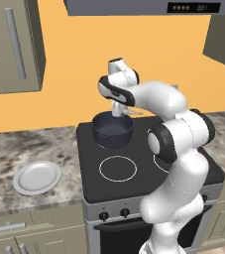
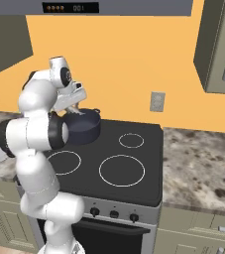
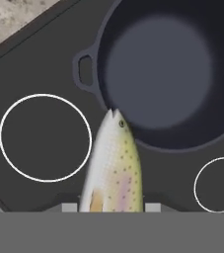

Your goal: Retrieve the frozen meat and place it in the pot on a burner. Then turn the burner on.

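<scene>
The frozen meat (image 3: 113,168), a pale speckled fish-like piece, is held in my gripper (image 3: 111,207), which is shut on it; its head points at the near rim of the pot. The pot (image 3: 158,74) is round, dark blue-grey and empty inside, with one side handle showing on its left. In the left base view the pot (image 1: 113,130) stands on the stove's back left burner, and my gripper (image 1: 118,110) hangs just above its far rim. From the right, the gripper (image 2: 77,106) sits above the pot (image 2: 84,130), partly behind my arm.
The black stovetop (image 1: 143,173) has white burner rings; the front left ring (image 1: 117,168) is free. Knobs (image 1: 104,216) line the stove's front. A white plate (image 1: 36,177) lies on the counter to the left. A range hood (image 1: 143,7) hangs overhead.
</scene>
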